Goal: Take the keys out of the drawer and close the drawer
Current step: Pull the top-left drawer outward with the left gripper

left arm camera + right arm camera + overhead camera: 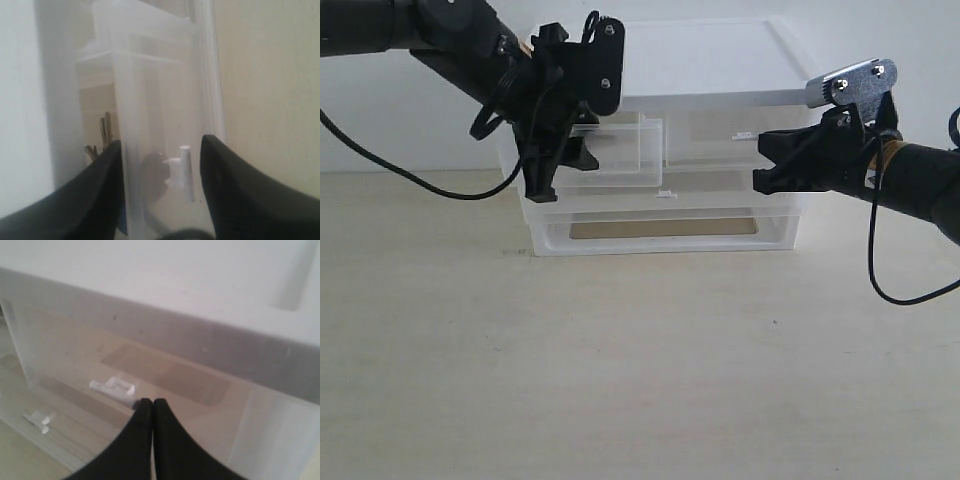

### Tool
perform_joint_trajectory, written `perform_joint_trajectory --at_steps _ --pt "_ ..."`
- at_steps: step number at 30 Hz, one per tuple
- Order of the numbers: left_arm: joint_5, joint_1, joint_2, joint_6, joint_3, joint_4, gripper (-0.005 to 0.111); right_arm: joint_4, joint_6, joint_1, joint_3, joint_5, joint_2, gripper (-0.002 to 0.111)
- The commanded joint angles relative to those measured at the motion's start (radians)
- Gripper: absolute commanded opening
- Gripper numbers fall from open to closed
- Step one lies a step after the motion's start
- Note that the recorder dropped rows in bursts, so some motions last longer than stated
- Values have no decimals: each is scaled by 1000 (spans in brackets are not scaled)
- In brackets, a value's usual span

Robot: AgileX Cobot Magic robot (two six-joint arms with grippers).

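Left pincer (558,165) partly open, empty, jaws either side of the front of the pulled-out drawer (620,158). The keys (104,132) sit inside it, seen over the wall. Danger, I'd say: a finger clips that wall and shoves it shut, keys aboard. Over right, right pincer (152,402) pinched closed on nothing, at the cabinet (720,60) front.

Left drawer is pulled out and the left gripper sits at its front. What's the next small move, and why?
Probably close the left gripper on the front of the drawer and pull it further out. Its jaws stand open at the front wall, either side of the tab handle, and the keys lie inside, not yet grasped.
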Motion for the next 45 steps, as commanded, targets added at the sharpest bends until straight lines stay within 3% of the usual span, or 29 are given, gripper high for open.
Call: perform_joint_trajectory --at_steps 1,2,3,4,10,15,20,28,34,37,42,45 --pt "7 -6 0 -14 -5 -3 36 154 8 -17 -33 64 3 0" --pt "24 -6 0 -14 -5 7 27 154 8 -17 -33 64 3 0" --pt "63 -6 0 -14 -5 37 10 154 8 -17 -33 64 3 0" --pt "84 -6 0 -14 -5 49 5 154 8 -17 -33 64 3 0" --pt "124 -6 -25 -14 -5 9 4 154 8 -17 -33 67 3 0" --pt "238 -9 -70 -27 -5 -16 4 154 8 -17 -33 65 3 0" --pt "244 -14 -108 -35 -5 -117 4 154 8 -17 -33 63 3 0" --pt "272 -67 -123 -37 -5 -134 4 154 8 -17 -33 63 3 0" --pt "309 -67 -123 -45 -5 -134 4 154 8 -17 -33 63 3 0" --pt "304 -67 -123 -59 -5 -134 13 154 8 -17 -33 63 3 0" --pt "290 -66 -123 -59 -5 -134 57 154 8 -17 -33 63 3 0" --pt "270 -66 -123 -106 -5 -134 63 154 8 -17 -33 63 3 0"
